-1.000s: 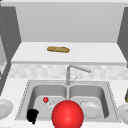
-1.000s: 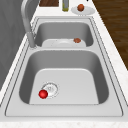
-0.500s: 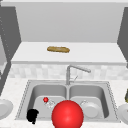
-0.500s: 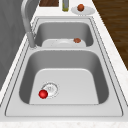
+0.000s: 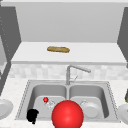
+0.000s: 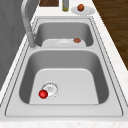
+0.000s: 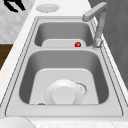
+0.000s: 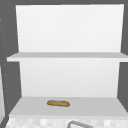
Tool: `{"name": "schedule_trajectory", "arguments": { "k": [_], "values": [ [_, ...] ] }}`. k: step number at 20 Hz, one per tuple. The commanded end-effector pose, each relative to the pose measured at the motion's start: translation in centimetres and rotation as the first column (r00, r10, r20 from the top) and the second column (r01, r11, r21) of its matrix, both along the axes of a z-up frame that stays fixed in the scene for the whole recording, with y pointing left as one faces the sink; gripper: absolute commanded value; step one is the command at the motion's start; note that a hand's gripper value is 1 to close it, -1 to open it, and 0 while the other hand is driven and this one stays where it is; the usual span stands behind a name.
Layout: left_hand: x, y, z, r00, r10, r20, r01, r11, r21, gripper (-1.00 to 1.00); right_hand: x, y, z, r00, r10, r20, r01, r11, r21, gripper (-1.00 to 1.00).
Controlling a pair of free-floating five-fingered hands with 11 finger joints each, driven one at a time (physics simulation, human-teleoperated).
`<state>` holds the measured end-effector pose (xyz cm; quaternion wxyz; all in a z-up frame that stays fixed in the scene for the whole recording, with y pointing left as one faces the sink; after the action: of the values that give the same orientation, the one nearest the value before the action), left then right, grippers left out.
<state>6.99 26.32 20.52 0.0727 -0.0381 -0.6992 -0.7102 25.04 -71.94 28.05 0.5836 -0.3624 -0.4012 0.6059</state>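
Black hand (image 5: pixel 32 115) hangs at the front left corner of the sink (image 5: pixel 67 83) in the front view, over the front rim of the left basin. That makes it the left hand. It looks curled up into a blob, but honestly I can't tell whether the fingers are spread or pressed together, and I can't see it holding anything. In the right side view the same hand (image 7: pixel 15 5) shows at the far end, off the counter's edge, with a couple of dark fingers pointing down.

Closest thing to it is the small red ball (image 5: pixel 45 99), sitting on the floor of the left basin just beside the drain (image 5: pixel 51 103), toward the back edge. In the left side view the ball touches the drain ring.

Big red sphere (image 5: pixel 67 114) sits front and centre over the divider between the basins, near the hand but apart from it.

Right basin has a white plate (image 7: pixel 64 94) lying on its floor next to its drain. Faucet (image 5: pixel 75 71) stands at the back edge, spout swung to the right. A bread loaf (image 5: pixel 58 49) lies on the lower shelf above. White plates sit on the counter at both ends.
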Motion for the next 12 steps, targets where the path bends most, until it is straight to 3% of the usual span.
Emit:
{"name": "schedule_trajectory", "arguments": {
  "k": [1,6,11,12],
  "values": [
    [0.0,0.0,0.0,1.0,0.0,0.0,0.0,1.0,0.0,0.0,1.1,0.1,2.5,1.0,-0.016,0.006,0.016,0.999,-0.04,-1.0],
    [0.0,0.0,0.0,1.0,0.0,0.0,0.0,1.0,0.0,0.0,3.7,1.1,4.6,0.999,-0.038,0.005,0.039,0.998,-0.057,-1.0],
    [0.0,0.0,0.0,1.0,0.0,0.0,0.0,1.0,0.0,0.0,6.3,2.9,6.4,0.994,-0.105,0.033,0.107,0.992,-0.071,-1.0],
    [0.0,0.0,0.0,1.0,0.0,0.0,0.0,1.0,0.0,0.0,6.8,3.7,6.2,0.995,-0.096,0.012,0.097,0.992,-0.079,-1.0]
  ]
}}
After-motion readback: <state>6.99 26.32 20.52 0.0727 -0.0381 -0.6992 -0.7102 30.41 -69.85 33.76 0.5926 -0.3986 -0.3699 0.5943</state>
